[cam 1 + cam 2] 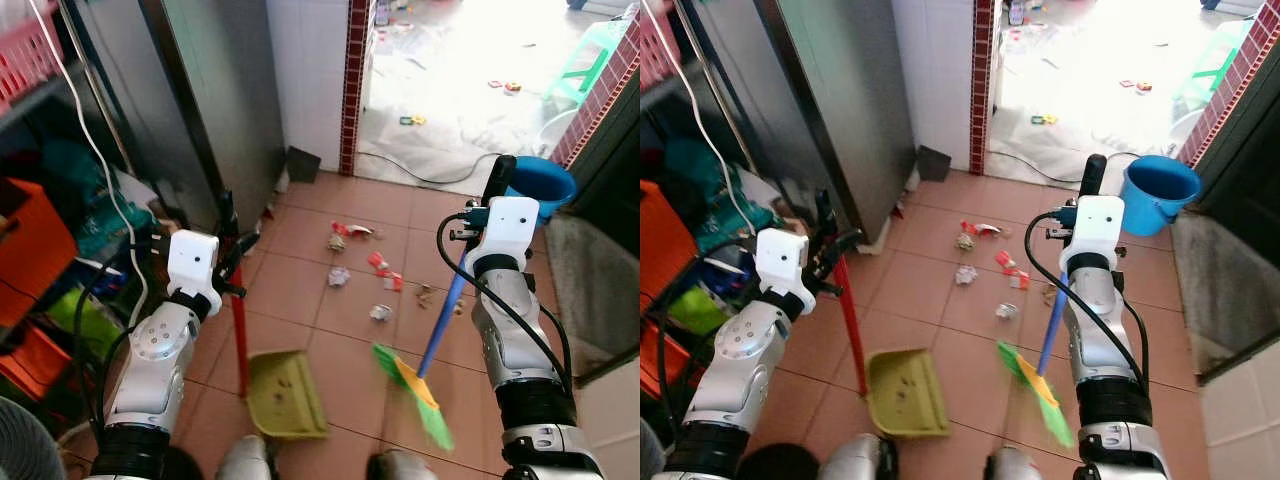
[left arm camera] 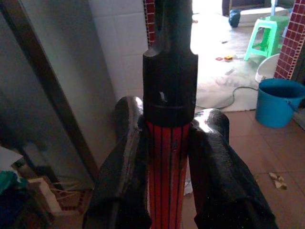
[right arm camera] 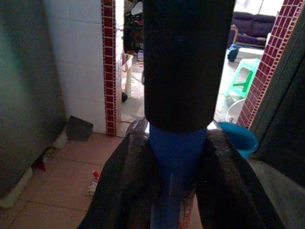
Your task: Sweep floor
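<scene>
While we hold both tools low, the dustpan (image 1: pixel 285 393) sits nearest us on the tiles, a yellow-green scoop with a few crumbs inside, mouth facing right. Our left gripper (image 1: pixel 226 262) is clamped around its red handle (image 1: pixel 240 335); the left wrist view shows both fingers (image 2: pixel 125 157) pressed on the ribbed red shaft just under a black cap. Right of the pan, the broom head (image 1: pixel 412 391) is green with a yellow band, blurred, so probably mid-swing. Our right gripper (image 1: pixel 480 215) grips the blue broom handle (image 1: pixel 440 325), fingers (image 3: pixel 128 181) closed on the blue section under a black sleeve.

Farther out, the litter (image 1: pixel 362 268) lies scattered on the terracotta floor (image 1: pixel 300 290): red wrappers, white crumpled paper, a few brownish bits to the right. All of it is well beyond the broom head and the pan. A blue bucket (image 1: pixel 540 184) stands far right by the brick-trimmed doorway, with a cable (image 1: pixel 415 175) across the threshold.

Risks as we judge them: the broom is behind the litter, so a stroke from here catches nothing or flicks scraps away from us. A hard swing could scatter light paper toward the doorway or under the grey cabinet (image 1: pixel 220 100) on the left. The pan is off to the left of the pile, so debris may slide past its lip. A wide reach could knock the bucket.
</scene>
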### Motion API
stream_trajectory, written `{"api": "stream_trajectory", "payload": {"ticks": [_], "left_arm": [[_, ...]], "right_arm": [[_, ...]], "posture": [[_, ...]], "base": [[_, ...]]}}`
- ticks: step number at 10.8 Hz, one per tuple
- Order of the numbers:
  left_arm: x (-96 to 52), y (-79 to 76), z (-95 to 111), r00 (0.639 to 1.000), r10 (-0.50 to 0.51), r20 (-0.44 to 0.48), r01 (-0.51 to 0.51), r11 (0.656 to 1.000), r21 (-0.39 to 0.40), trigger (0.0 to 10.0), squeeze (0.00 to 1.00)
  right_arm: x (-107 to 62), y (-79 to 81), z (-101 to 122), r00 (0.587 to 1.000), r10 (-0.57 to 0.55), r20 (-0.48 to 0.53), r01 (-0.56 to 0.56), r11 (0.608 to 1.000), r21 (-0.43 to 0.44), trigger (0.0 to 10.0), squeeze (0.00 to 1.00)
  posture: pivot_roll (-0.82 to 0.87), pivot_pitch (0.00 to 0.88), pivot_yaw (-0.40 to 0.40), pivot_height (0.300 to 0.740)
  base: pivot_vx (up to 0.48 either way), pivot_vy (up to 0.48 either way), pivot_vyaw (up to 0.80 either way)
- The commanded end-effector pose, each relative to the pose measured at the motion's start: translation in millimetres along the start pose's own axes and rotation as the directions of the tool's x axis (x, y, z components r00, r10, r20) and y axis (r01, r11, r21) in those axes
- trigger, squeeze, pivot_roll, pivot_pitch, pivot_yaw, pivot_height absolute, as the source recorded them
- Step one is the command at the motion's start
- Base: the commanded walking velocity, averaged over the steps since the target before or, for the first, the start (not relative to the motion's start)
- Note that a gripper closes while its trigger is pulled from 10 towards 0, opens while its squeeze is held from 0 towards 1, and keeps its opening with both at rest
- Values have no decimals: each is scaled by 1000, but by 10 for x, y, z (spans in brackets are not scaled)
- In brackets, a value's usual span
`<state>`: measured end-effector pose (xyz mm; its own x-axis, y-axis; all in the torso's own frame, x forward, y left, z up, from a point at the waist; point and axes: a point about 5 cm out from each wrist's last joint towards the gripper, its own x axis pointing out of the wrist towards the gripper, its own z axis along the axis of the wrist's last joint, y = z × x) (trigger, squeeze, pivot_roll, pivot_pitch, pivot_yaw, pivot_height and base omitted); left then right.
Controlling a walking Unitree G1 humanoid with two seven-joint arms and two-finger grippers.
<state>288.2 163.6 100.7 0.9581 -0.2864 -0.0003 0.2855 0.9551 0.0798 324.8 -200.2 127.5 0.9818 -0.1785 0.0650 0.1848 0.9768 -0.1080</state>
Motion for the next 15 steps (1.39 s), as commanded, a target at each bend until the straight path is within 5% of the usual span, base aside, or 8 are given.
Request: {"api": "stream_trajectory", "payload": {"ticks": [1,4,9,15], "left_arm": [[-17,62,61,999,20,39,-20,1000,6,10000,0],[17,8,103,998,5,65,-5,1000,-5,10000,0],[-4,-85,96,996,35,80,-34,999,-21,10000,0],[-7,-123,98,994,56,93,-56,998,-6,10000,0]], "right_arm": [[31,-31,93,998,-17,52,17,1000,3,10000,0],[23,-71,71,999,-28,44,28,1000,0,10000,0],[121,125,182,996,41,76,-40,999,-9,10000,0],[139,131,168,996,41,73,-40,999,-13,10000,0]], "posture": [[-33,0,101,740],[-29,0,74,740],[18,0,17,740],[19,0,15,740]], "base": [[0,0,-450],[96,94,-748],[312,365,0],[266,299,0]]}}
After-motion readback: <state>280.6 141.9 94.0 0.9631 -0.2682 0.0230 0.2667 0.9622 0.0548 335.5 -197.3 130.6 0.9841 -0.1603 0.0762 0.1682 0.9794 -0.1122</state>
